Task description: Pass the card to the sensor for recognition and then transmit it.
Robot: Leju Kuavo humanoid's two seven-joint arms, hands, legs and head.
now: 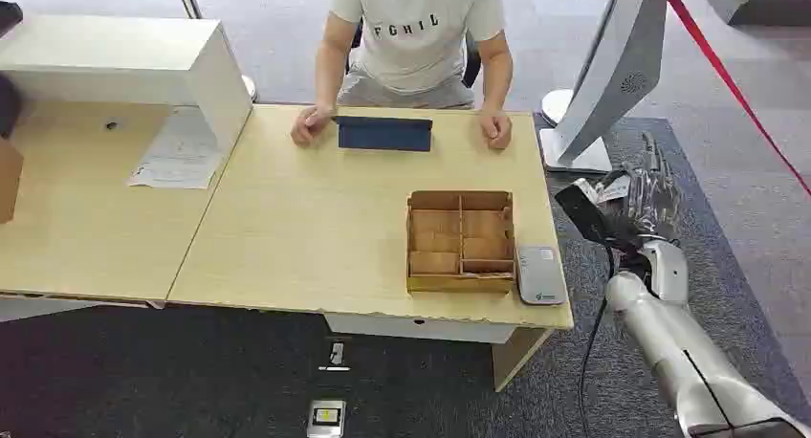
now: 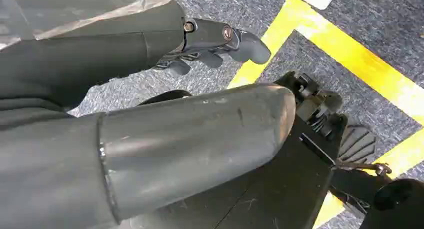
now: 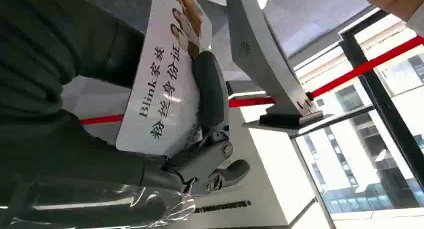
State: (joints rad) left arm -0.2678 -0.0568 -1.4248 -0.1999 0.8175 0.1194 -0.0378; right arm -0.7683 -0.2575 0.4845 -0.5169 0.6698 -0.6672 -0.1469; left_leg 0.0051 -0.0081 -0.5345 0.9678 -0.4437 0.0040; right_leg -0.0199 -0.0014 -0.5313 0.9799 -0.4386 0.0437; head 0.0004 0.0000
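Card: white card (image 3: 165, 89) with printed text, pinched by the right robot hand (image 1: 648, 197) off the counter's (image 1: 316, 228) right edge.
Sensor: small grey reader (image 1: 540, 274) at the counter's front right corner, just beside the wooden tray (image 1: 460, 241).
Left robot hand (image 2: 210, 44): hangs over the carpet, fingers seemingly curled, holding nothing.
Person: seated behind the counter.
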